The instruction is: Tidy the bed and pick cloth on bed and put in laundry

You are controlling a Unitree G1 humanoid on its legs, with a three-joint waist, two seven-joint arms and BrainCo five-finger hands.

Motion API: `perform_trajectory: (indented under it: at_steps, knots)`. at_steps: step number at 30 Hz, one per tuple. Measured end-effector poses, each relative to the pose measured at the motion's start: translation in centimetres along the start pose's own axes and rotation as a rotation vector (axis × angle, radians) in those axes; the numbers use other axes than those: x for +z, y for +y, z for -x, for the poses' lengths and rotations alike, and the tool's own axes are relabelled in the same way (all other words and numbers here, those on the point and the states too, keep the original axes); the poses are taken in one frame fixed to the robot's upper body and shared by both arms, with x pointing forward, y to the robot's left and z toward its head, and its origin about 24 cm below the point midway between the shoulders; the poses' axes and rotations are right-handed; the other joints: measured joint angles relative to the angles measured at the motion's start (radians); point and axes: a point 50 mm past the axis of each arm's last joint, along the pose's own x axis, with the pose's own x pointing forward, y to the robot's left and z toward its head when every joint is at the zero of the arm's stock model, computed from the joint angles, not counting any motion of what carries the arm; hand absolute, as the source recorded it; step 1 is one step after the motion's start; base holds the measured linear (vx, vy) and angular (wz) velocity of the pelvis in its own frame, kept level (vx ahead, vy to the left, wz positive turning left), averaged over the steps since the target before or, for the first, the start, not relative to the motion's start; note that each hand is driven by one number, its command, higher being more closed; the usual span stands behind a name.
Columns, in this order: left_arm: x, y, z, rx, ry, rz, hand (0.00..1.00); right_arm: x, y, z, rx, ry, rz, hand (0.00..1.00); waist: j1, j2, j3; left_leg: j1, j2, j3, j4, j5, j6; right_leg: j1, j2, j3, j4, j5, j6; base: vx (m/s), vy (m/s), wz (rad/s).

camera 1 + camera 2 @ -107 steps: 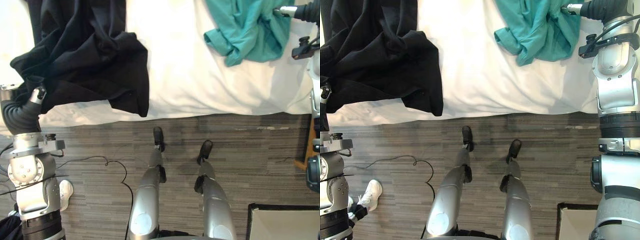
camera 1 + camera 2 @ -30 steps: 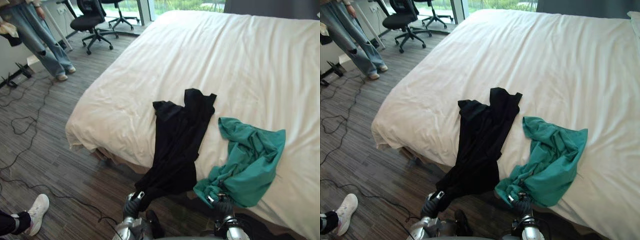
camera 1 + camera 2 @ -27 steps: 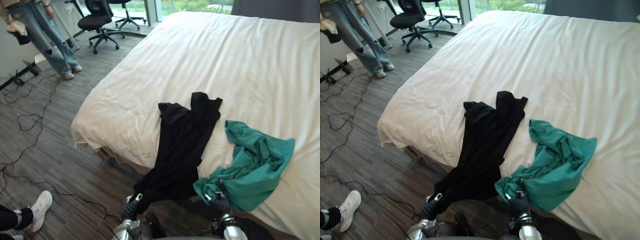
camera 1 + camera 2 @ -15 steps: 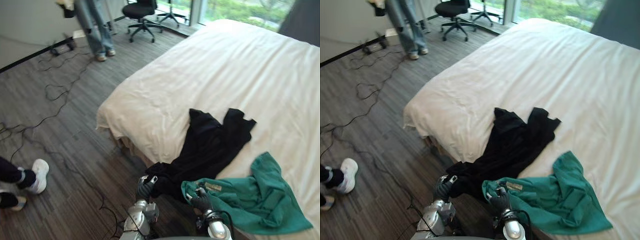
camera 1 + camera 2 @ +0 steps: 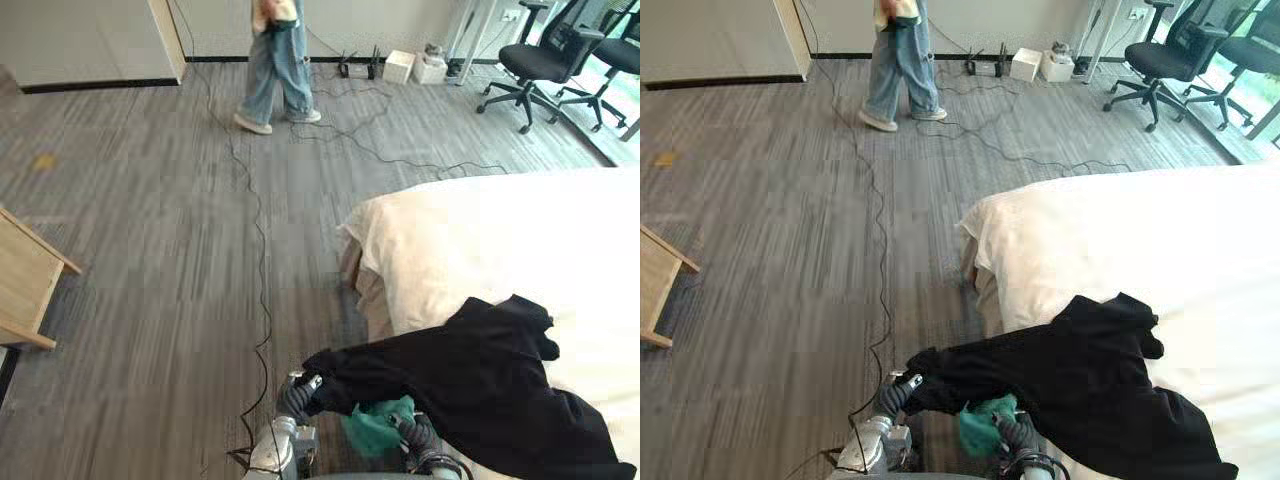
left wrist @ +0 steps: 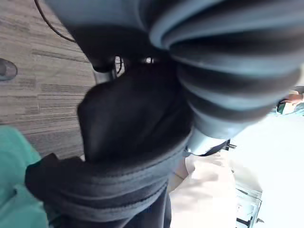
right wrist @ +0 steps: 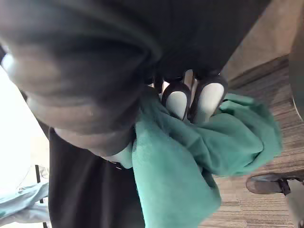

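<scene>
We turn from bed (image 5: 1120,230) toward floor (image 5: 770,250); view swings with us. Teal cloth (image 5: 980,425) now off bed, bunched in right hand (image 5: 1013,432), fingers curled into it. Left hand (image 5: 895,395) grips black cloth (image 5: 1090,370) end; rest still drapes bed corner. Laundry next, we judge.

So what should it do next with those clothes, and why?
Probably draw the left hand away from the bed, to drag the black garment off: it stretches from that hand, but most of it lies on the bed. The teal cloth is already bunched in the right hand, clear of the bed.
</scene>
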Motion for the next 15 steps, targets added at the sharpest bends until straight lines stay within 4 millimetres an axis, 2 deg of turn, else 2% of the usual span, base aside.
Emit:
perform_trajectory:
  at_steps: [3,8,9,10,12,13,14,15]
  knots:
    - [0.1,0.1,-0.1,0.0,-0.003,-0.004,1.0,0.4,0.4,-0.3,0.012,-0.012,-0.003,1.0,0.002,-0.005,0.002,0.014,-0.004,0.0,0.001,-0.002,0.01,0.015,-0.002,0.001,0.003,0.012,0.008,0.14,-0.016,0.04]
    - [1.2,0.2,-1.0,-0.003,-0.037,-0.015,1.0,0.9,-0.1,-0.5,-0.002,-0.028,0.011,1.0,0.003,0.008,0.01,0.04,0.02,0.043,0.008,-0.015,-0.007,0.019,0.011,0.03,0.016,0.019,0.001,0.04,-0.053,-0.2]
    - [1.8,0.2,-1.6,-0.012,-0.055,-0.025,1.0,1.2,-0.7,-0.6,-0.015,-0.038,0.02,1.0,-0.006,0.02,0.017,0.004,0.023,0.041,0.062,-0.037,-0.006,0.017,0.008,0.024,0.007,0.019,0.001,-0.08,-0.095,0.04]
    - [2.7,-0.1,-2.2,-0.025,-0.086,-0.015,1.0,1.5,-1.6,-0.7,-0.038,-0.049,0.038,1.0,-0.013,0.038,0.038,-0.062,0.036,0.039,0.16,-0.103,-0.015,0.026,0.01,-0.004,-0.009,0.017,-0.002,-0.11,-0.075,0.24]
    - [3.3,-0.1,-2.5,-0.027,-0.108,0.008,1.0,1.7,-2.3,-0.7,-0.054,-0.055,0.072,1.0,-0.019,0.059,0.054,-0.103,0.056,0.078,0.249,-0.164,-0.012,0.043,0.01,-0.034,-0.025,-0.01,-0.017,-0.09,-0.055,0.4]
    - [3.7,-0.2,-2.7,-0.018,-0.119,0.041,1.0,1.6,-3.2,-0.5,-0.075,-0.048,0.101,1.0,-0.024,0.082,0.067,-0.13,0.082,0.139,0.315,-0.203,-0.024,0.054,0.01,-0.064,-0.024,-0.049,-0.027,-0.03,-0.057,0.73]
    - [3.8,-0.3,-2.8,-0.018,-0.125,0.057,1.0,1.5,-3.9,-0.3,-0.094,-0.044,0.108,1.0,-0.023,0.091,0.074,-0.149,0.106,0.183,0.349,-0.211,-0.02,0.055,0.012,-0.089,-0.022,-0.071,-0.027,0.01,-0.057,1.1]
    - [3.6,-0.2,-3.0,-0.017,-0.122,0.056,1.0,1.8,-4.4,-0.4,-0.113,-0.051,0.131,1.0,-0.022,0.112,0.08,-0.172,0.139,0.246,0.389,-0.214,-0.016,0.069,0.012,-0.115,-0.028,-0.077,-0.038,0.03,-0.034,1.02]
